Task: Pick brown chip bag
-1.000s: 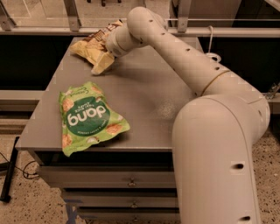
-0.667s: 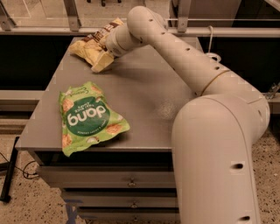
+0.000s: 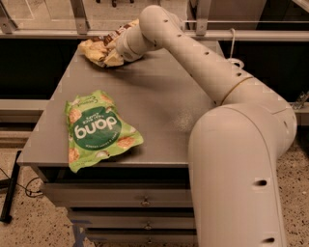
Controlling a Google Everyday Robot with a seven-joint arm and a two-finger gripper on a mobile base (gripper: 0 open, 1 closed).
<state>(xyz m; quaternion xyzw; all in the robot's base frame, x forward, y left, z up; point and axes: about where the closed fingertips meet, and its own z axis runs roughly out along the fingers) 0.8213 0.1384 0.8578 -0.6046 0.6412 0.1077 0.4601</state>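
The brown chip bag (image 3: pixel 95 50) lies crumpled at the far left corner of the grey table (image 3: pixel 166 103), showing pale yellow ends and a dark brown strip. My gripper (image 3: pixel 115 48) is at the bag's right side, pressed into it, and the arm's wrist covers the part of the bag it meets. The arm reaches there from the lower right across the table.
A green chip bag (image 3: pixel 99 129) with a dark green circle lies flat near the table's front left edge. Drawers (image 3: pixel 145 202) sit under the tabletop. A metal rail (image 3: pixel 79 14) runs behind the table. The arm's large base link (image 3: pixel 236 183) fills the front right.
The wrist and the brown chip bag have shifted slightly up and away in the view. The green bag has not moved.
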